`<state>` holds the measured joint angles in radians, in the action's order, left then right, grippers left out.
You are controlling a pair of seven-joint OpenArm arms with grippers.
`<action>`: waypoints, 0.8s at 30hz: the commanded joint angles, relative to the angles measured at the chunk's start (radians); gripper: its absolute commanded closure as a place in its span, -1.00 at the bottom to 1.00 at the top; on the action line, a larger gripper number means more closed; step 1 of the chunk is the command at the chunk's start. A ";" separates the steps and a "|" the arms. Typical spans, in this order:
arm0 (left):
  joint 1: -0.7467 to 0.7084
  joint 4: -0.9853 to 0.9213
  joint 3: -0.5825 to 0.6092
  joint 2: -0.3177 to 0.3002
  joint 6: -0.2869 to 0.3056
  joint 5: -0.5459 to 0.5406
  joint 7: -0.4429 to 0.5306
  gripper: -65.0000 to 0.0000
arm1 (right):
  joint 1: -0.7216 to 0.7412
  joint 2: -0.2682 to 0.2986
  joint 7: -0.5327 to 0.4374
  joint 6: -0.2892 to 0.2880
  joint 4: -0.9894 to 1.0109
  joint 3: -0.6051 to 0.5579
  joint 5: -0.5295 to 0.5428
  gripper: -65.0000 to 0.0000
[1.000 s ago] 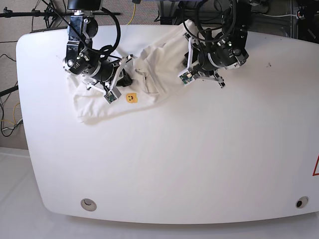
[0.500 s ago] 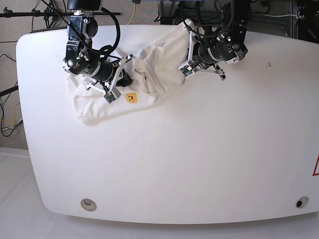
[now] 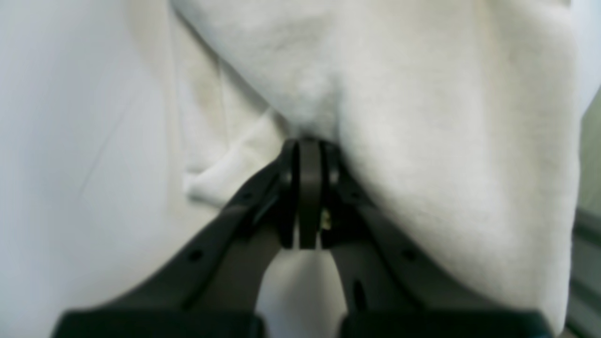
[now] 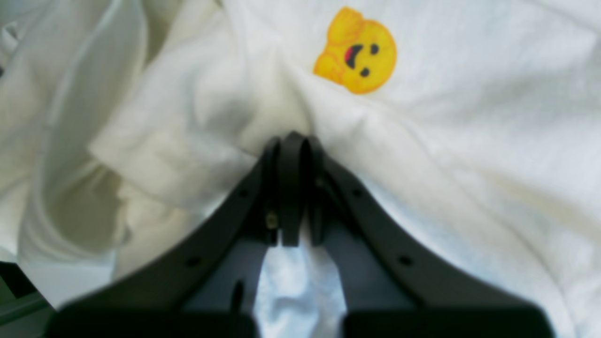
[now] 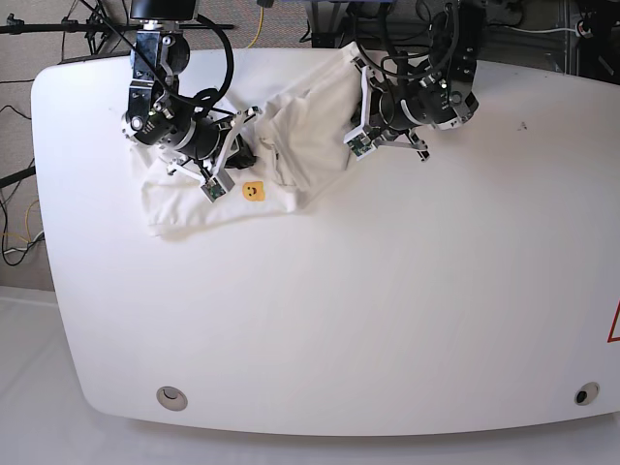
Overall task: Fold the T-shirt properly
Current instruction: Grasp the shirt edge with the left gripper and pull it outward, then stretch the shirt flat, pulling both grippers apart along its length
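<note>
T-shirt [image 5: 291, 136] lay bunched at the table's [image 5: 387, 310] far edge, print side up. My right gripper [image 4: 293, 141] pinched cloth beside the smiley [image 4: 357, 51]; my left gripper [image 3: 307, 145] clamped what looked like a hem, probably to spread it flat.

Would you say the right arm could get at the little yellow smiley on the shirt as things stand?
Probably yes: the smiley lies uncovered just beyond the right gripper, with nothing between them. But that gripper is shut on a bunch of the T-shirt, so it would have to let go first.
</note>
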<state>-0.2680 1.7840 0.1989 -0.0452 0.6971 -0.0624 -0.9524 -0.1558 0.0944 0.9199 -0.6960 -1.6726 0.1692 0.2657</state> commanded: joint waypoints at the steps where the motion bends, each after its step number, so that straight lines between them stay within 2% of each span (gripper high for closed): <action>1: 0.014 -0.049 0.003 -0.003 0.001 0.020 0.009 1.00 | 0.006 0.008 0.009 0.006 -0.011 0.002 -0.015 0.94; 5: 0.036 -0.117 0.001 -0.005 0.001 0.020 0.054 1.00 | 0.008 0.008 0.009 0.005 -0.013 0.002 -0.013 0.94; 11: 0.083 -0.168 0.001 -0.025 0.001 0.019 0.056 1.00 | 0.009 0.008 0.008 0.005 -0.013 0.013 -0.015 0.94; 17: 0.118 -0.168 0.003 -0.034 0.001 0.019 0.057 1.00 | 0.028 0.005 0.008 0.005 -0.007 0.103 -0.015 0.94; 24: 0.155 -0.171 0.003 -0.078 0.001 0.020 0.057 1.00 | 0.029 0.009 0.008 0.003 -0.007 0.180 -0.016 0.94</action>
<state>-0.1246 1.6192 0.2104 -0.1005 0.7197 -0.1314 -0.8211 -0.1368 0.0975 0.9287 -0.6956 -1.6669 0.3355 0.2459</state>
